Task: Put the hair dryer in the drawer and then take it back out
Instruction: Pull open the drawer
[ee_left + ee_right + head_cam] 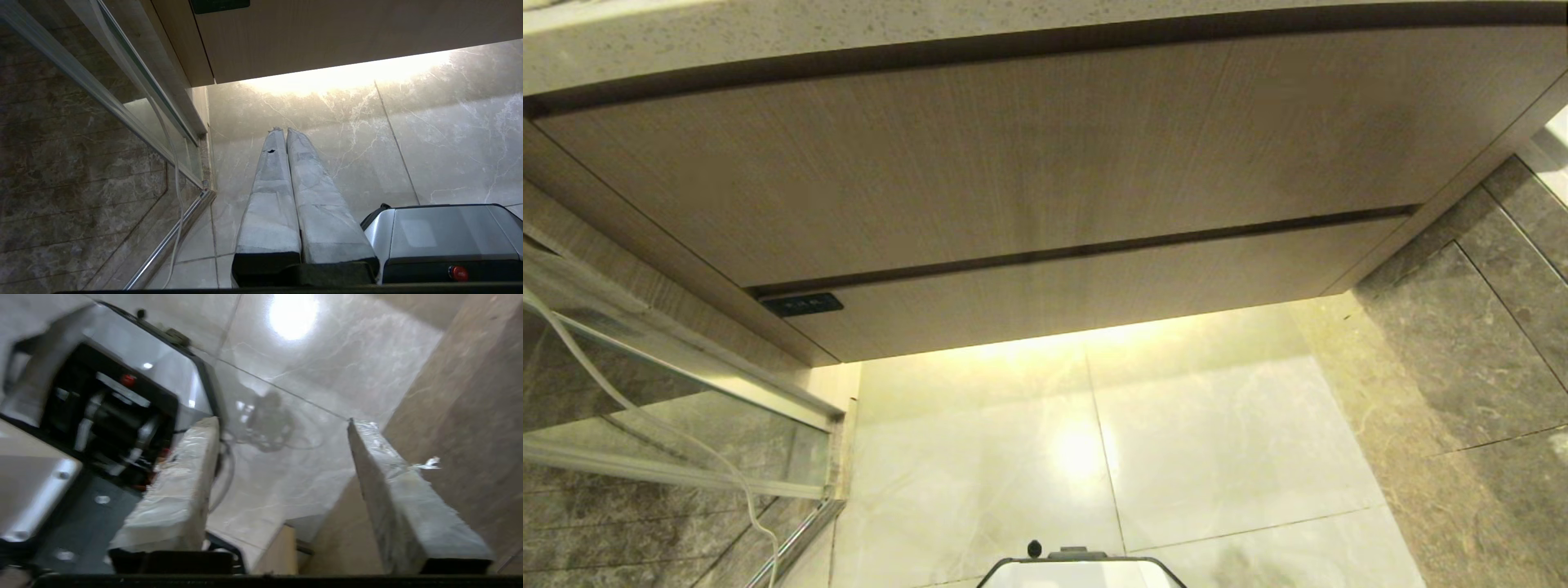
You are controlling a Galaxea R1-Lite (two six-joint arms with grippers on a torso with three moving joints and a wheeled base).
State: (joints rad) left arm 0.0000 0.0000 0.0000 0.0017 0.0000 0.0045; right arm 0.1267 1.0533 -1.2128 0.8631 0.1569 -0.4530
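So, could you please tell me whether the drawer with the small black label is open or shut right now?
Shut. The drawer front sits flush under the taller panel, with only a thin dark gap between them and no interior showing.

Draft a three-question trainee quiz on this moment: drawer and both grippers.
1. Multiple choice: the wide light-brown wood-grain drawer with the small black label is A) pulled fully out, B) shut, C) removed and lying on the floor.
2. True or false: the right gripper, with pale wrapped fingers, is clamped on a white cup.
3. Fill in: the left gripper, with grey wrapped fingers, hangs over the tiled floor with its fingers ___.
Key: 1 B; 2 false, it is open and empty; 3 shut.
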